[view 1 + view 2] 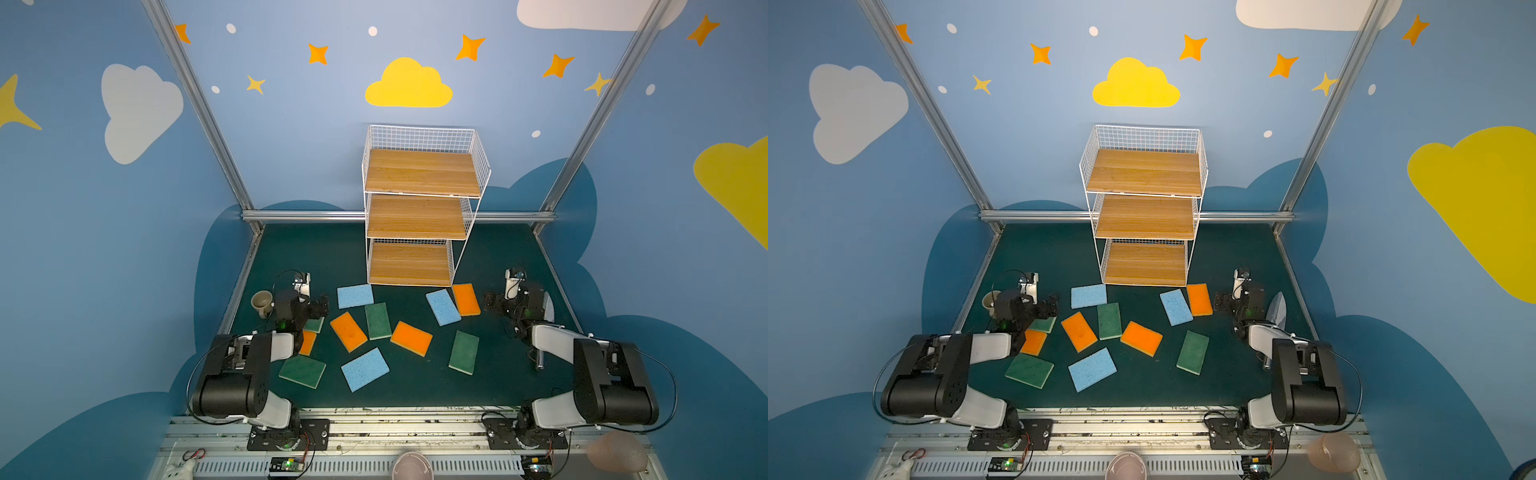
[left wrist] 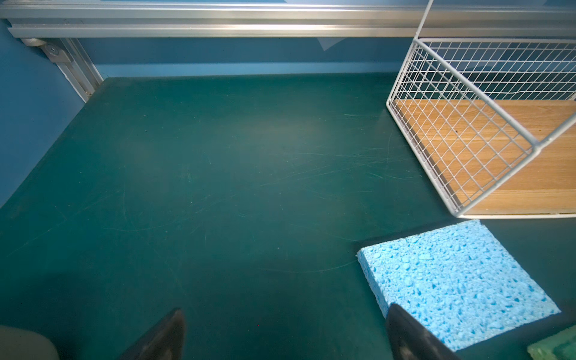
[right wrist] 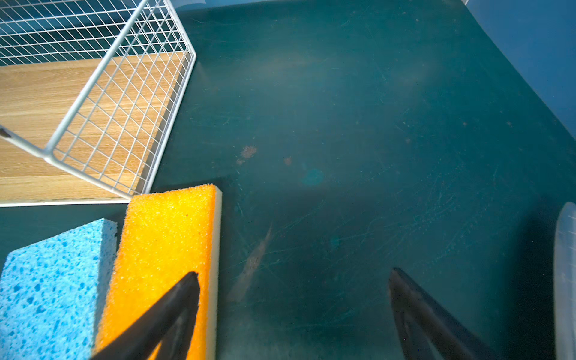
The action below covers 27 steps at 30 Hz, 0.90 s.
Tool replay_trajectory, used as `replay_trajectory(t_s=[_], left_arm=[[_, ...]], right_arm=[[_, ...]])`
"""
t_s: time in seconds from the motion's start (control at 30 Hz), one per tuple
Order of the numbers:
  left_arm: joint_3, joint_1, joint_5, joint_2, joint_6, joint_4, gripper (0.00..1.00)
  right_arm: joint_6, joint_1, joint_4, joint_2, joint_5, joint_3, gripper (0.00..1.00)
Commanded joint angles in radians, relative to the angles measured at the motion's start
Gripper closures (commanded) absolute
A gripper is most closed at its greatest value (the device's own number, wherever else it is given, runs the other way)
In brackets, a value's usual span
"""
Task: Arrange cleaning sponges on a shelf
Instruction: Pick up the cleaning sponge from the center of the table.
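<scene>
The left gripper (image 2: 285,311) is released, its jaws spread wide over the bare green mat (image 2: 218,187) with nothing between them. A light-blue sponge (image 2: 452,280) lies flat just to its right; the right finger's tip overlaps the sponge's near corner in the wrist view, and contact cannot be told. The shelf (image 1: 419,216) stands ahead of this gripper and off to its right; a beige cup (image 1: 262,303) sits close on its left. The right gripper (image 3: 293,274) is also released and grasps nothing. An orange sponge (image 3: 165,249) lies flat at its left finger, far corner at the shelf's front corner; whether the finger touches it is unclear. A second blue sponge (image 3: 53,280) lies just beside the orange one, further to the gripper's left. Between the two grippers the remaining eight sponges (image 1: 411,338) lie scattered flat on the mat in front of the shelf; two of them are partly hidden under the left arm, behind its gripper.
</scene>
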Motion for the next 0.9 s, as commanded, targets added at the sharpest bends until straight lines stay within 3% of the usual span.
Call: replay_trajectory(t_s=[0.0, 0.7, 0.77, 0.8, 0.87], left_arm=[[0.023, 0.004, 0.013, 0.013, -0.008, 0.018, 0.0], [0.024, 0.005, 0.001, 0.013, -0.019, 0.015, 0.0], [0.028, 0.005, -0.052, 0.01, -0.054, 0.033, 0.0], [0.046, 0.005, -0.09, -0.003, -0.069, 0.01, 0.0], [0.112, 0.005, -0.076, -0.076, -0.053, -0.2, 0.0]], right_arm=[[0.008, 0.003, 0.02, 0.008, 0.002, 0.018, 0.07], [0.015, -0.014, 0.017, 0.007, -0.031, 0.018, 0.07], [-0.02, -0.004, 0.014, -0.01, -0.017, 0.027, 0.07], [-0.038, 0.002, -0.037, -0.039, -0.002, 0.045, 0.07], [0.087, 0.003, -0.224, -0.087, 0.092, 0.117, 0.07]])
